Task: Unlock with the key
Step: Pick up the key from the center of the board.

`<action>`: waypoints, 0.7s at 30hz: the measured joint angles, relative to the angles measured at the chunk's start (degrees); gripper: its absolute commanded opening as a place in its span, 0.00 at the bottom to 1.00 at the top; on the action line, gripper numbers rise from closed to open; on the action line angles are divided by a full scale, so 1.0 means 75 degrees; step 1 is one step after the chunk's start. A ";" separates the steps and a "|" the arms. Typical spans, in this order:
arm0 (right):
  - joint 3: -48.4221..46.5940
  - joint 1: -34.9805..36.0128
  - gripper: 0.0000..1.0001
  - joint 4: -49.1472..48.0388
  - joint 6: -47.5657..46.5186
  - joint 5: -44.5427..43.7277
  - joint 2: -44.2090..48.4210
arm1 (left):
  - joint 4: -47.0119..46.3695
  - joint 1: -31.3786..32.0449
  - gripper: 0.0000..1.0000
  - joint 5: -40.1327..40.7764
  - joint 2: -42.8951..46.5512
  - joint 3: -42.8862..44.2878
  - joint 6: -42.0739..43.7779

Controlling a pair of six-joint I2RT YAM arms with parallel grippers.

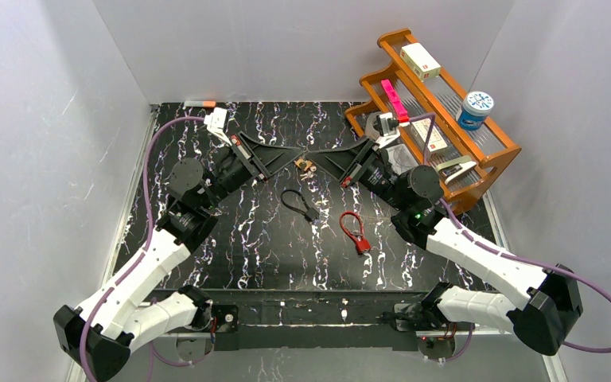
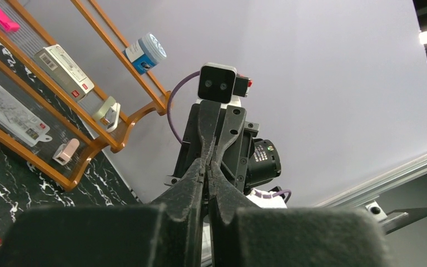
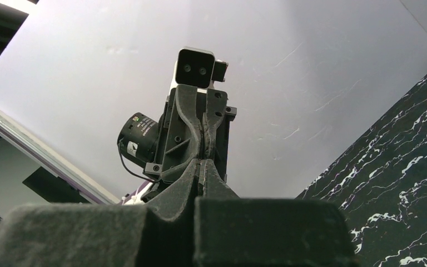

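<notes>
A small brass padlock (image 1: 305,165) hangs above the middle of the black marble table (image 1: 231,255), between the tips of both grippers, which meet nose to nose. My left gripper (image 1: 296,154) comes in from the left, its jaws pressed together (image 2: 207,167) at the top of the padlock. From the right, my right gripper (image 1: 318,159) holds the padlock with its jaws shut tight (image 3: 200,162). In both wrist views my own fingers hide the padlock and the key; each shows only the other arm's gripper and camera head-on.
A red cable lock (image 1: 354,231) and a black loop (image 1: 300,203) lie on the table in front of the grippers. An orange wooden rack (image 1: 489,135) holding boxes, a pink item and a blue-lidded jar stands at the back right, close behind my right arm.
</notes>
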State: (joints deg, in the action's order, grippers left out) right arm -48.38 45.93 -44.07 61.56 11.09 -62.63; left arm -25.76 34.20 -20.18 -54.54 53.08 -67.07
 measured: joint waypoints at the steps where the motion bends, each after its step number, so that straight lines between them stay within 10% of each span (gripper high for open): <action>1: 0.0000 0.0003 0.01 0.0006 0.0003 -0.0009 0.0000 | 0.0017 0.0000 0.10 0.0000 0.0000 0.0009 0.0032; 12: 0.0023 0.0000 0.01 -0.0067 0.0029 -0.0326 0.0020 | 0.0064 0.0000 0.01 -0.0026 -0.0003 0.0015 0.0020; 21: 0.0023 0.0000 0.01 -0.0061 0.0029 -0.0315 0.0023 | 0.0000 0.0000 0.22 -0.0032 -0.0006 0.0015 0.0052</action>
State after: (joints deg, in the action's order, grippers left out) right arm -48.21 45.93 -44.53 61.78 8.73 -62.46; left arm -25.76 34.20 -20.43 -54.59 53.19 -66.67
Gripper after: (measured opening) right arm 0.029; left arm 0.228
